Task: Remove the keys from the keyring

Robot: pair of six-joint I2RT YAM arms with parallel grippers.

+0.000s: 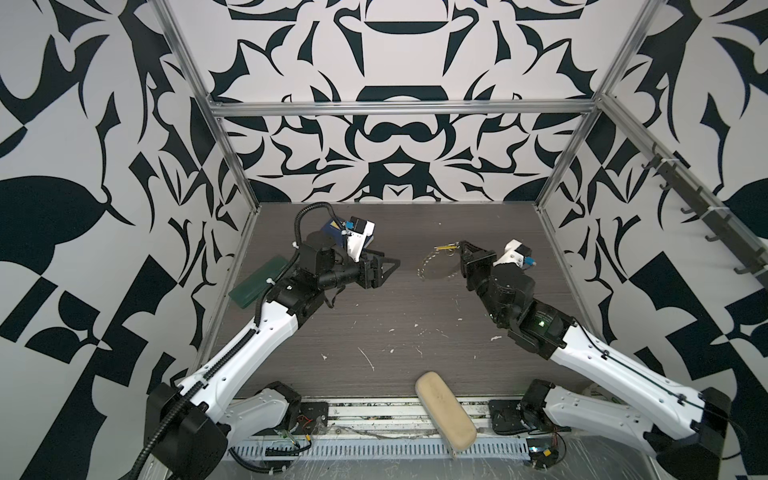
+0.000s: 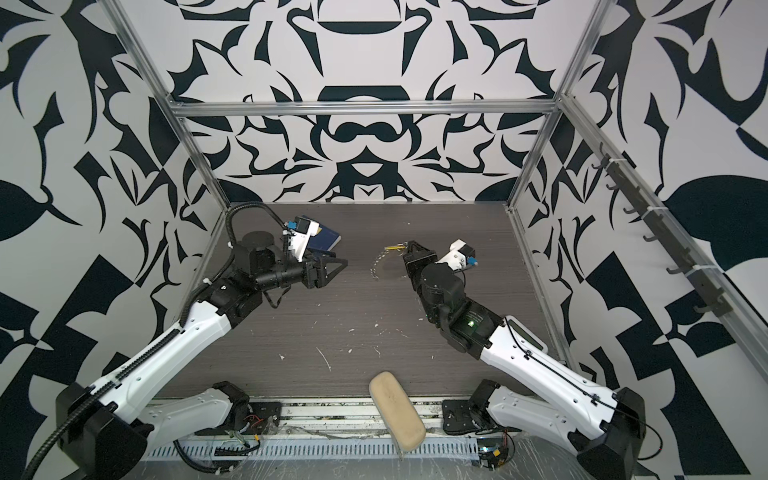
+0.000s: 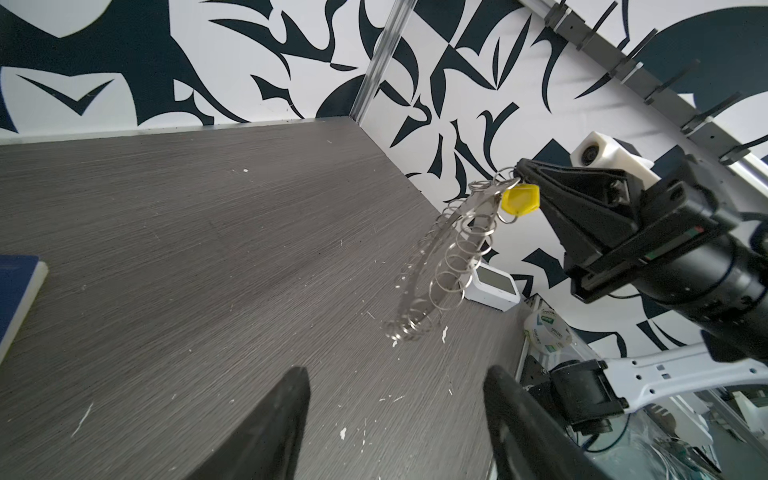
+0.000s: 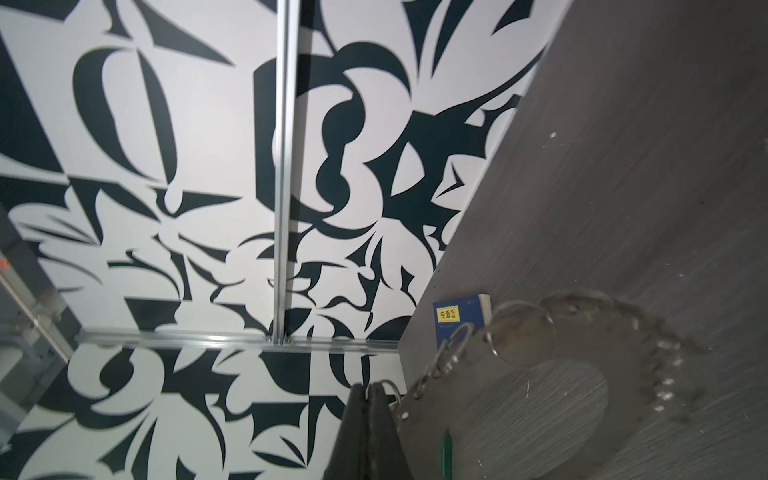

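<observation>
Aloft with keyring loop of small metal rings: right gripper (image 3: 518, 170) pinching rim beside yellow plastic key tag (image 3: 520, 200); left gripper (image 3: 397, 370) wide, apart. Risk: thin pinch slips.

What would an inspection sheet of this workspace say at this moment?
Surface: dark wood-grain table, littered with white scraps.
Job's things: keyring hangs from the right gripper; yellow tag attached beside the grip.
Clutter: blue book, green case, beige pad at front edge, white device, tape roll.
Grippers: right gripper shut on a keyring rim ring; left gripper open, empty, apart from the keyring.
Cables: black conduit on left arm; loose wires at the front edge.
Surroundings: patterned walls, aluminium frame, hook rail.
</observation>
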